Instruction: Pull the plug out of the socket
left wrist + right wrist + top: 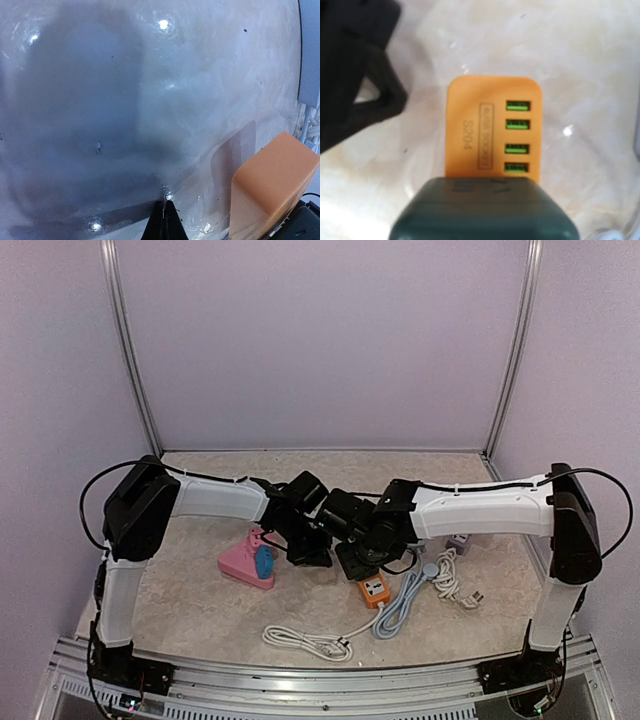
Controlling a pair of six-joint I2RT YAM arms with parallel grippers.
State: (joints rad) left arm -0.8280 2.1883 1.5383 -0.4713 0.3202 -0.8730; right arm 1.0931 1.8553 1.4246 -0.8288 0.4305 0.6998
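– Two cables lie nearest: a white cable (305,640) just inside the bench's near rail (300,678), and a grey cable (405,602) looped to its right.
– Room to move?
– Tight in the middle, where both wrists crowd together. Open bench (330,475) runs from the arms to the back wall (320,340), and the side walls stand close at either edge.
– And the socket?
– The orange socket (374,588) is held tilted off the bench just behind the cables, with a pink and blue object (248,562) well to its left. The right jaws have a hold at its far end. The left jaws sit near it, on its left.
– The plug?
– From the right wrist, a dark green block (485,212) covers the socket end nearest the camera, below four green ports (518,136). Whether that is the plug, I cannot tell.
– The jaws themselves?
– The left ones are pressed together, fingertips (156,231) pinching nothing, down at the bench surface. The right ones are hidden, so I cannot tell how wide they stand, but they are most likely holding the dark green block.
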